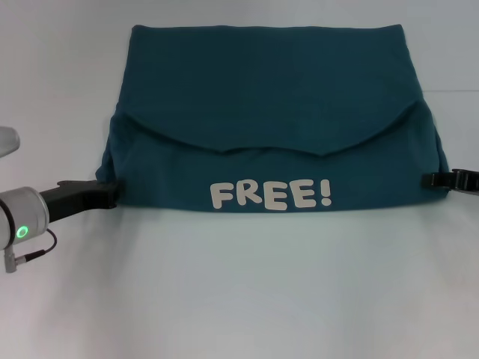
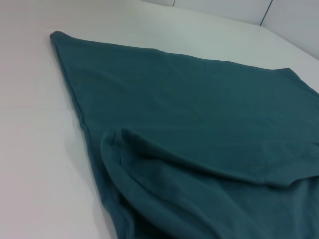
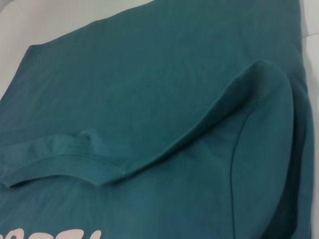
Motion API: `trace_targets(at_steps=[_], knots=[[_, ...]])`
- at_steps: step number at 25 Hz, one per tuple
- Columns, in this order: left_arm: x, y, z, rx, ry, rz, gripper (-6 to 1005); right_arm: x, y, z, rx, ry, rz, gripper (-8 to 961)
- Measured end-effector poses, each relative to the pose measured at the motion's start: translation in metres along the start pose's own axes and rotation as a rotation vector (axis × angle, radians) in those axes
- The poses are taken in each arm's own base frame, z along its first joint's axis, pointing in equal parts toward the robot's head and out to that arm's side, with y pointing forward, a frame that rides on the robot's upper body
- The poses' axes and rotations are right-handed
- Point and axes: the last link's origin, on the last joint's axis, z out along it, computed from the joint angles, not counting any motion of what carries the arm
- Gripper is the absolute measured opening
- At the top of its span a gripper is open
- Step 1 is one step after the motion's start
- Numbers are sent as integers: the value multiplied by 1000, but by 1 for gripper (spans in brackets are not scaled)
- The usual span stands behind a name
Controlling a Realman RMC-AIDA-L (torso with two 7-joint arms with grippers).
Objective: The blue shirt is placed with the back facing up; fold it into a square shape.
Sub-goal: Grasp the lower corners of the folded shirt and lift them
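Note:
The blue shirt (image 1: pixel 262 82) lies spread on the white table, its near part folded over the rest. The folded layer shows white "FREE!" lettering (image 1: pixel 269 194), and its curved hem (image 1: pixel 322 153) sags in the middle. My left gripper (image 1: pixel 111 194) reaches in low from the left and meets the shirt's near left corner at the fold. My right gripper (image 1: pixel 428 179) meets the near right corner, its tip tucked against the cloth. The left wrist view shows the shirt (image 2: pixel 199 99) close up with the flap's corner puffed up. The right wrist view shows the shirt (image 3: pixel 124 74) and its hem.
The white table (image 1: pixel 239 299) stretches bare between the shirt and me. Its far edge and a wall line (image 2: pixel 269 12) show behind the shirt in the left wrist view.

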Motion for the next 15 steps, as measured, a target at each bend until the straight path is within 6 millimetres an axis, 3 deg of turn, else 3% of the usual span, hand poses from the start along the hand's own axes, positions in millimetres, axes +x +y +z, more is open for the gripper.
trace_targets(at_steps=[4,7,12,15], knots=[[1,0,0,-1,1,2,19,0,2,1,-9,2,-13,500],[1,0,1,-2,1,2,21,1,4,1,-21,10,-22,279],[2,0,0,-4,1,-5,23,3,2,-1,-21,8,-24,56],[1,0,-1,-11,2,-15,25,7,0,-4,-33,9,-26,48]])
